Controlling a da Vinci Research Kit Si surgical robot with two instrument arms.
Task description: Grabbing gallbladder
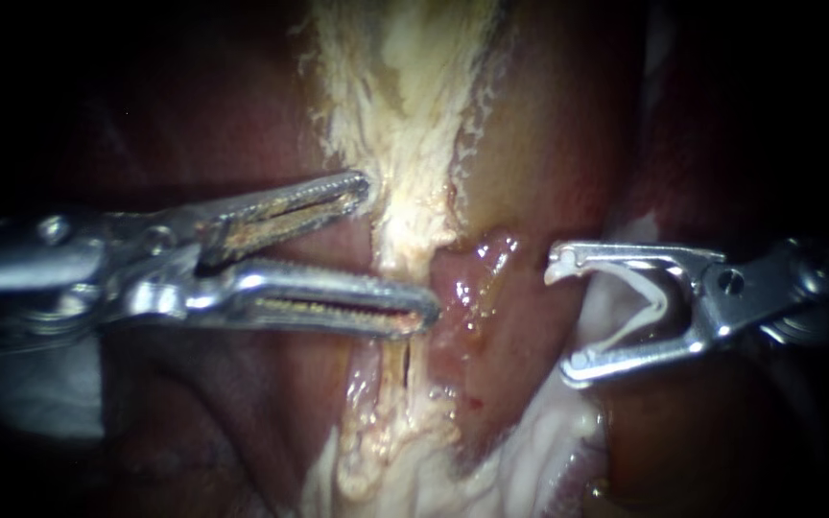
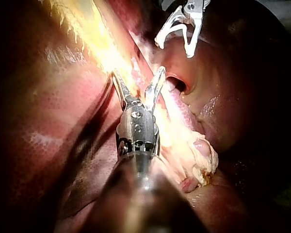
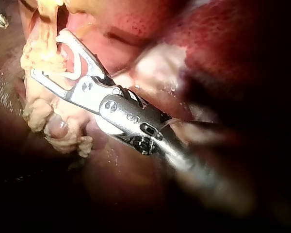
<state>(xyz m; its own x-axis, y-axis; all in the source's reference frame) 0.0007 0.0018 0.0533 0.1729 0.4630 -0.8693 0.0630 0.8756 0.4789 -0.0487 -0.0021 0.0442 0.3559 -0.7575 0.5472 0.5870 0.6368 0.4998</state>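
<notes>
My left instrument (image 1: 400,247) comes in with long toothed jaws open. The upper jaw reaches the edge of a pale yellow, ragged strip of tissue (image 1: 405,144), and the lower jaw lies across it. Right of the strip is wet pink tissue (image 1: 477,288), and above that a smooth tan surface (image 1: 549,144), probably the gallbladder. My right instrument (image 1: 559,317) holds its jaws open just clear of the pink tissue, with a white clip (image 1: 650,297) seated between them. In the left wrist view the left instrument (image 2: 138,73) straddles the yellow strip. The right instrument (image 3: 48,53) stands next to lumpy pale tissue (image 3: 39,111).
Dark red liver (image 1: 194,403) lies under and around the left instrument's shaft. Whitish tissue (image 1: 530,460) spreads below the right jaws. In the left wrist view a small dark opening (image 2: 178,85) shows ahead of the left jaws, below the right instrument (image 2: 174,48).
</notes>
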